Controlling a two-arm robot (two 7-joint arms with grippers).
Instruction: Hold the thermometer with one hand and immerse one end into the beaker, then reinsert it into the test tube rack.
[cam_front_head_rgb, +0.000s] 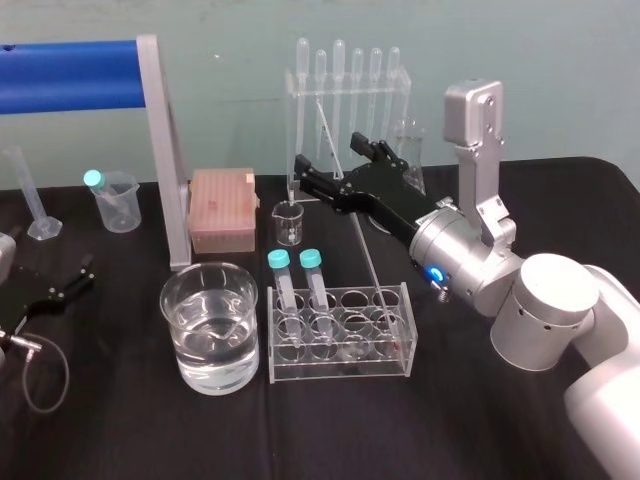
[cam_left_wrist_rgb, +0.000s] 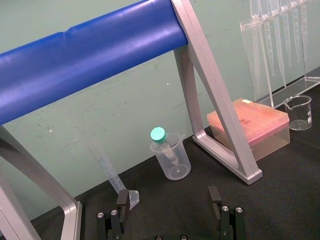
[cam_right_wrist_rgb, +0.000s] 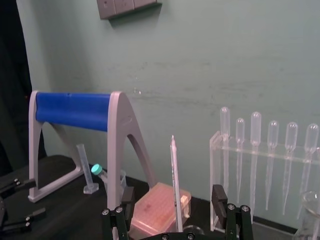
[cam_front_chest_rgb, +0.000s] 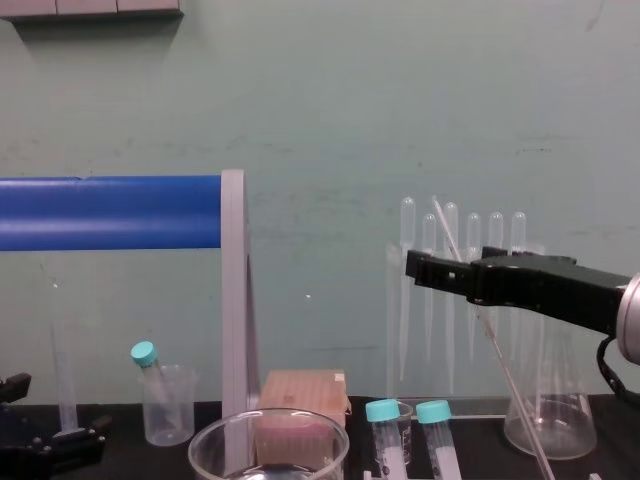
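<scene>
The thermometer (cam_front_head_rgb: 368, 262) stands with its lower end in the right-hand end of the test tube rack (cam_front_head_rgb: 340, 365). It leans up and back from there, so its top sits well above and behind the rack. The right pincer (cam_front_head_rgb: 327, 152) is above and behind the rack at the rod's upper part. Its jaws are spread, one on each side of the glass, and in the right wrist view there is a clear gap on both sides, so nothing is gripped yet. The left pincer (cam_left_wrist_rgb: 168, 200) lies parked on the bench (cam_front_head_rgb: 120, 420) far to the rack's left, with its jaws also apart. The beaker (cam_front_head_rgb: 210, 268) stands just beside the rack's left end, partly filled with clear liquid. As a thin glass rod, the thermometer should be very light and stiff, but also brittle and smooth enough to slip or pivot between flat pads. The upper-middle stretch where the jaws now stand looks like a sensible place to hold it, since it is clear of the rack and leaves a long free end to dip. The squeeze should be gentle and square across the rod, because a skewed or hard pinch could snap it or flick it sideways. The rod's length gives leverage, so any side push while its foot is in the rack would strain the glass. It is likely safer to draw it out along its own lean before swinging it left of the rack toward the beaker. I cannot tell which end carries the bulb.
</scene>
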